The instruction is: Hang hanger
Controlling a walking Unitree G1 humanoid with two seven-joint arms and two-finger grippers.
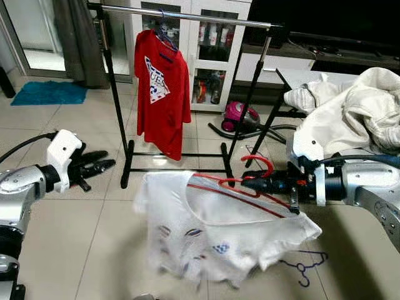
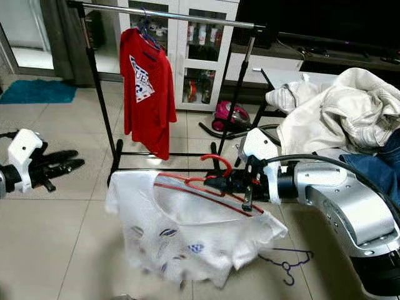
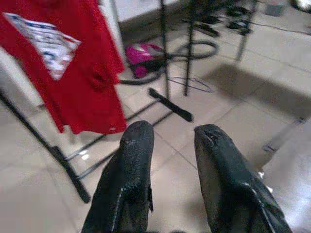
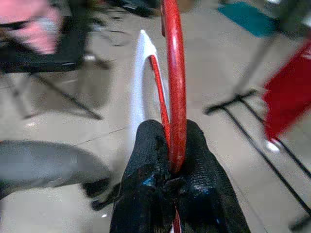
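A: Why is the red hanger [image 1: 240, 182] pinched at its neck?

B: So the hook is left free for the rail [image 1: 187, 14]. It is clamped between the closed fingers of the right gripper [image 2: 220, 182], low before the rack, with the white shirt [image 1: 212, 234] draped from it.

A: How is that arm posed?

B: It is stretched level across the front, well below the rail. A lift is judged necessary.

A: And the left gripper [image 1: 100, 165]?

B: It is held out at the side, fingers [image 3: 127, 184] parted, nothing gripped. A red shirt [image 1: 161, 87] is already hung.
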